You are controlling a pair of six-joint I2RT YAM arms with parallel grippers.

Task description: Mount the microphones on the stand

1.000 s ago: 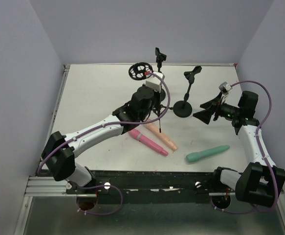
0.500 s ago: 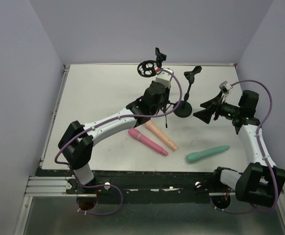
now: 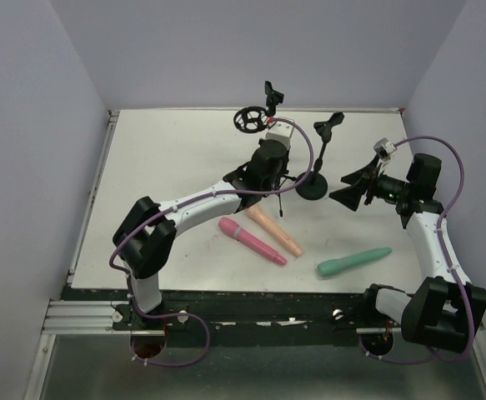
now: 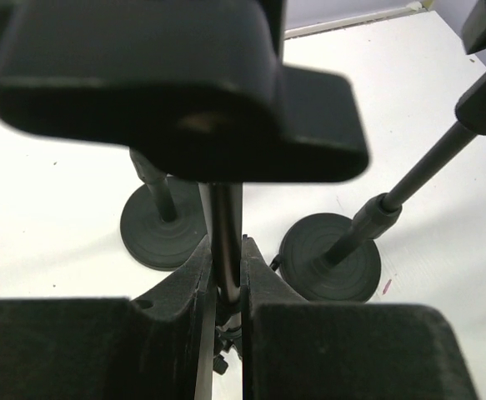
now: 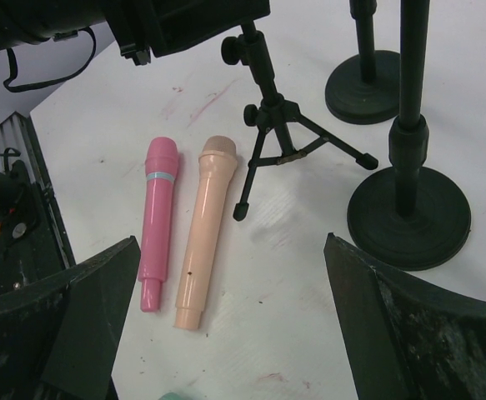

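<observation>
The pink microphone (image 3: 251, 241) and the peach microphone (image 3: 273, 231) lie side by side on the white table (image 3: 167, 167). The teal microphone (image 3: 353, 262) lies to their right. They also show in the right wrist view, pink (image 5: 157, 221) and peach (image 5: 203, 237). My left gripper (image 3: 273, 163) is shut on the thin pole (image 4: 224, 250) of a black tripod stand (image 5: 276, 125) with a round ring mount (image 3: 247, 119) on top. Its legs are at or just above the table. My right gripper (image 3: 355, 187) is open and empty, to the right of the stands, above the table.
A black stand with a round base (image 3: 313, 185) and a clip on top (image 3: 330, 125) is just right of the tripod. Another clip stand (image 3: 270, 92) is behind it. Both round bases show in the left wrist view (image 4: 163, 229) (image 4: 330, 258). Lilac walls enclose the table.
My left gripper has carried the tripod stand to the right and a little back, closer to the round-base stands. The right arm and the microphones have not moved.
</observation>
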